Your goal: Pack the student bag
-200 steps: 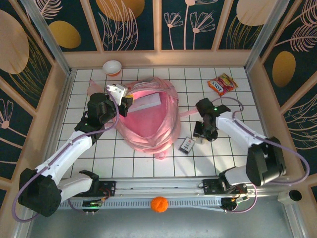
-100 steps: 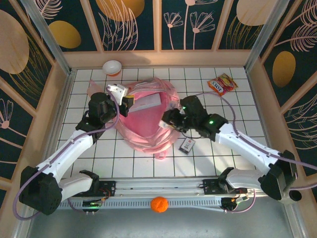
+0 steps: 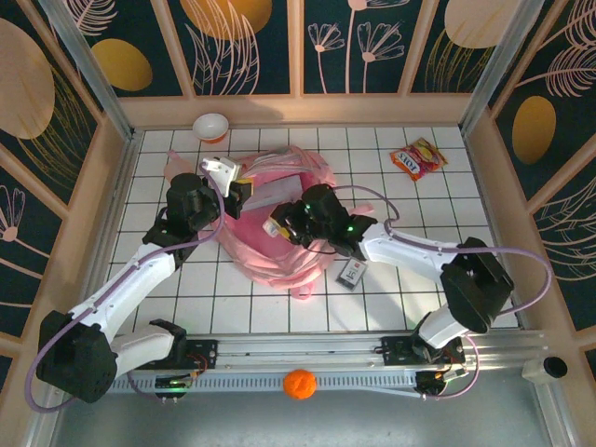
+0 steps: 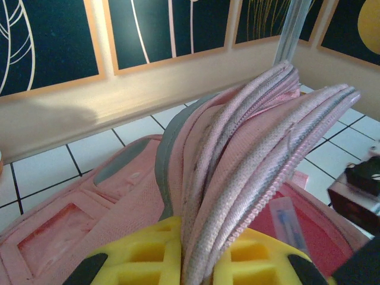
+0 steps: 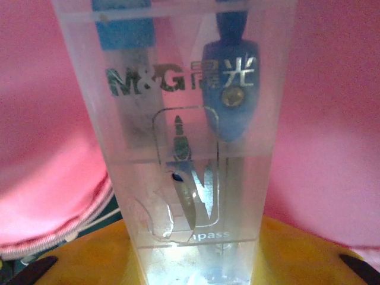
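Observation:
The student bag [image 3: 279,244], a big soft pink backpack, lies open in the middle of the tiled table. My left gripper [image 3: 230,182] is shut on its bunched zipper edge [image 4: 237,172]. The yellow fingers [image 4: 142,255] pinch the pink fabric from both sides and hold the flap up. My right gripper [image 3: 279,223] hovers over the bag's opening, shut on a clear plastic compass box [image 5: 184,148]. The box stands up from between the yellow pads [image 5: 303,261], with the bag's pink lining [image 5: 332,119] right behind it.
A pale flat item [image 3: 279,191] lies inside the bag. A small dark box [image 3: 352,272] sits on the tiles right of the bag, a snack packet [image 3: 416,158] at the back right, a small bowl [image 3: 211,126] at the back left. An orange ball [image 3: 299,383] rests by the front rail.
The right arm has swung left from beside the small dark box to above the bag's opening, carrying the compass box. The left gripper has stayed clamped on the bag's edge.

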